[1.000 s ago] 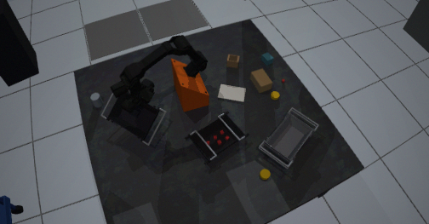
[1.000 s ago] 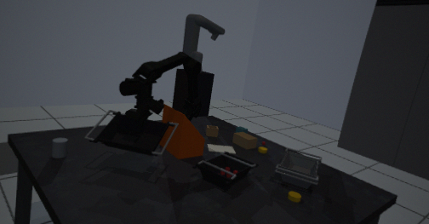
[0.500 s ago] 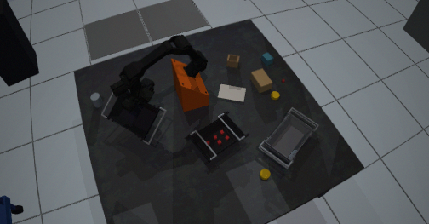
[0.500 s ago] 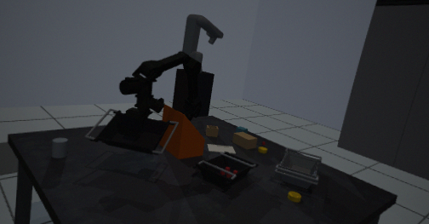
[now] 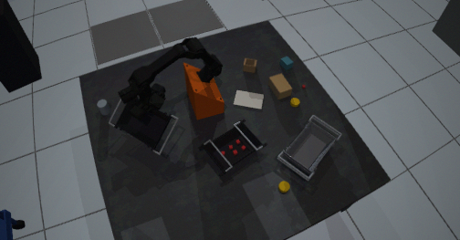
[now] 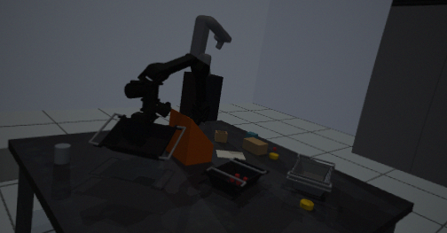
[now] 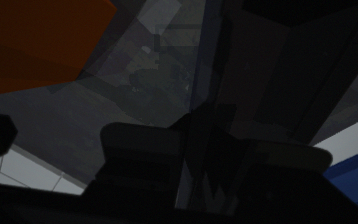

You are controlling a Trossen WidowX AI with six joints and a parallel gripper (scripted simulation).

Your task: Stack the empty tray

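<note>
The loaded tray (image 5: 234, 148) (image 6: 233, 174) is black and holds several small red blocks; it stands at the middle of the table. Its two pale wire bars cross its top, one near each end. My gripper (image 5: 145, 105) (image 6: 150, 114) (image 7: 193, 118) is shut on the rim of the empty tray (image 5: 151, 129) (image 6: 133, 138), a larger black tray with pale bars at both ends. I hold it tilted, a little above the table's left part, well left of the loaded tray. In the wrist view, only a dark tray wall shows between the fingers.
An orange wedge (image 5: 203, 92) (image 6: 192, 143) stands between the two trays. A grey see-through tray (image 5: 310, 147) lies on the right. A grey cylinder (image 5: 102, 105), a pale card (image 5: 248, 99), two tan boxes (image 5: 279, 86), a teal cube (image 5: 287, 62) and two yellow discs (image 5: 295, 101) (image 5: 284, 186) are scattered around.
</note>
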